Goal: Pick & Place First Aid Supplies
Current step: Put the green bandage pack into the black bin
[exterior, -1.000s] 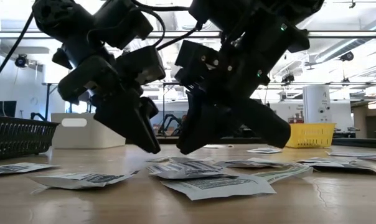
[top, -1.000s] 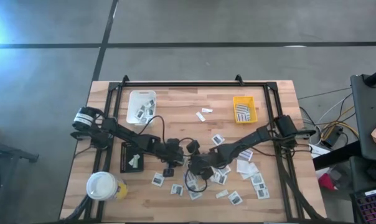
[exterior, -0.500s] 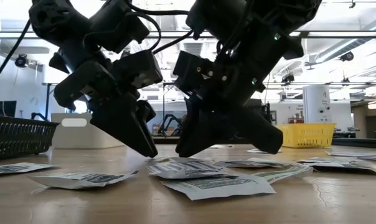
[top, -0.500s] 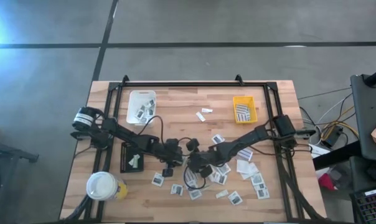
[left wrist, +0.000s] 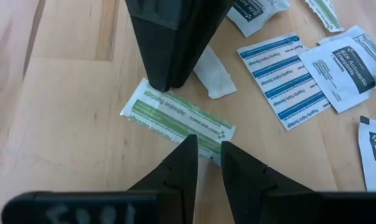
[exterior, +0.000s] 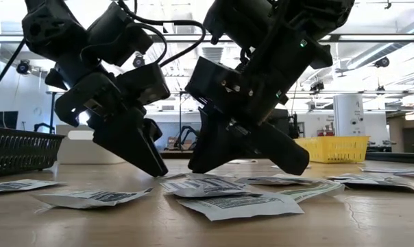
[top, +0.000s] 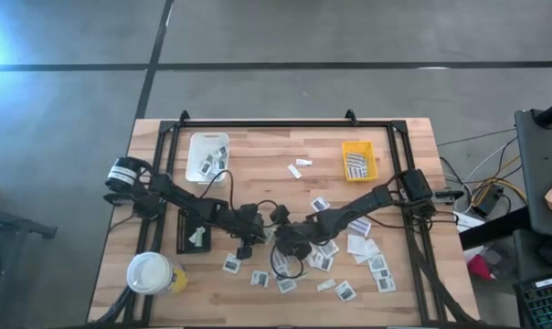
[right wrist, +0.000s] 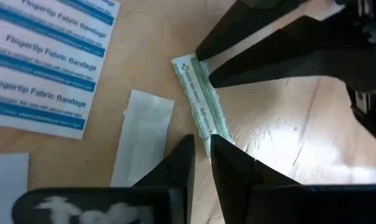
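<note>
A narrow green-striped strip [left wrist: 175, 118] lies flat on the wood at mid-table among the first aid supplies; it also shows in the right wrist view [right wrist: 199, 99]. My left gripper [left wrist: 208, 144] slants down at one end of the strip and my right gripper [right wrist: 202, 142] at the other. Each is open by a narrow gap. In the low view both sets of fingers, left [exterior: 159, 171] and right [exterior: 193, 168], reach down to the table top. A blue-striped sheet [left wrist: 281, 74] and white packets [left wrist: 350, 65] lie flat close by. My left gripper comes slanting down from the table's left. Its fingertips [left wrist: 191, 142] stand at the strip's near end [left wrist: 214, 138], whose edge shows in the gap between them. The strip lies flat on the wood. My right gripper comes slanting down from the table's right. Its fingertips [right wrist: 189, 142] stand at the strip's opposite end [right wrist: 208, 127], which runs into the gap between them. Whether they press on it I cannot tell.
A white tray [top: 207, 155] stands far left and a yellow tray [top: 358, 161] far right. A black tray [top: 194, 230] and a yellow cup with a white lid [top: 153, 272] lie near left. Several packets [top: 372, 260] are scattered near right.
My left gripper has sunk a little toward the table and drawn slightly toward the table's left. My right gripper has rolled a little about its own line. The strip has stayed flat where it was.
</note>
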{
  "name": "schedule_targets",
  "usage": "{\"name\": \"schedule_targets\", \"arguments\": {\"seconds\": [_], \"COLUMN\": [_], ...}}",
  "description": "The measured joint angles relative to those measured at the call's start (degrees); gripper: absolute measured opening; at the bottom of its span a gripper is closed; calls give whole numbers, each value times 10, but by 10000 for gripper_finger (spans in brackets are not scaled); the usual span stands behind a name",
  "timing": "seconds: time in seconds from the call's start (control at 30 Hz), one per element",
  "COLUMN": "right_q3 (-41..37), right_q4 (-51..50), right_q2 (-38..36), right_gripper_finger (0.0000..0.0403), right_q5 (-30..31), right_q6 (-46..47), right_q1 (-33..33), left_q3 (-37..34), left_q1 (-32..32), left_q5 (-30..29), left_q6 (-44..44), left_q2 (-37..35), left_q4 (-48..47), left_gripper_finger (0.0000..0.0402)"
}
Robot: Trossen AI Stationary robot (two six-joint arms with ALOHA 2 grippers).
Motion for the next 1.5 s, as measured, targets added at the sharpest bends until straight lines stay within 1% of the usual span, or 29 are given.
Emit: {"name": "schedule_targets", "arguments": {"seconds": [0.23,0.33,0.67,1.07,1.37,1.5], "right_q3": [0,2,2,1,0,0], "right_q4": [16,26,40,50,46,45], "right_q2": [9,19,26,26,21,21], "right_gripper_finger": [52,52,52,52,52,52], "right_q5": [1,1,5,9,7,7], "right_q6": [-108,-140,-168,-171,-190,-177], "right_q1": [0,0,2,2,9,10], "left_q3": [-5,-5,-5,-7,-5,-4], "left_q1": [0,0,5,5,6,6], "left_q5": [0,0,4,19,6,5], "left_q6": [-8,-20,-36,-73,-99,-108], "left_q2": [0,0,0,1,0,0], "left_q4": [8,8,9,34,4,-1], "left_gripper_finger": [83,83,83,83,83,83]}}
